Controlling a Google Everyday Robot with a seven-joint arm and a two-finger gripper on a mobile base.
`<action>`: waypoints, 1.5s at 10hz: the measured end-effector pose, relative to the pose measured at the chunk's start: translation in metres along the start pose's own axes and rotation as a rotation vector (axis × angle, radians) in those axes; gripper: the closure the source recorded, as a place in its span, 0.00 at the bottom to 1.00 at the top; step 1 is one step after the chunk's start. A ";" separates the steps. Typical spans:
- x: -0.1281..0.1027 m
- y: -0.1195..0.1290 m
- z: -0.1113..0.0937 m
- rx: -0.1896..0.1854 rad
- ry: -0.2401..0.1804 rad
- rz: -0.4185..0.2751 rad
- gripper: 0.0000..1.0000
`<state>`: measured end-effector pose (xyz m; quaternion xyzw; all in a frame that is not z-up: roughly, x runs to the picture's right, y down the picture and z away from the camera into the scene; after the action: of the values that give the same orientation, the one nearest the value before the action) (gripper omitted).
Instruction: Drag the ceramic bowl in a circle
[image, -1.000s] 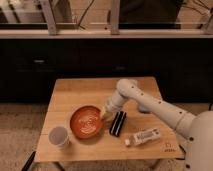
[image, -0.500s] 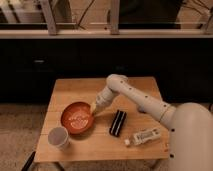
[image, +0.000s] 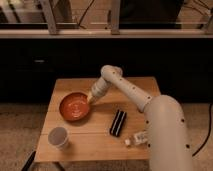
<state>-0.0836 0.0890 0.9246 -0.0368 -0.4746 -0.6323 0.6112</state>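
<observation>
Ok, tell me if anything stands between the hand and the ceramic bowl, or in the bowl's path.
Nothing visible does. The hand is at the ceramic bowl's right rim. The cup stands toward the table's front left corner, apart from the bowl; a wide circle could reach it. The black case lies off to the right.

Cup; blk box; bottle; table.

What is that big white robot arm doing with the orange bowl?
The robot's gripper is at the right edge of the ceramic bowl on the wooden table, pushing it around in a circle. The bowl has slid toward the table's back left. A small cup, a black object and a small packet sit nearby, untouched.
</observation>
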 end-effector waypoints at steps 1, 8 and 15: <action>0.000 0.009 -0.004 -0.006 0.013 0.029 1.00; -0.036 0.126 -0.084 -0.037 0.172 0.309 1.00; -0.123 0.134 -0.086 -0.076 0.097 0.277 1.00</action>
<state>0.1018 0.1507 0.8749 -0.0946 -0.4106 -0.5604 0.7130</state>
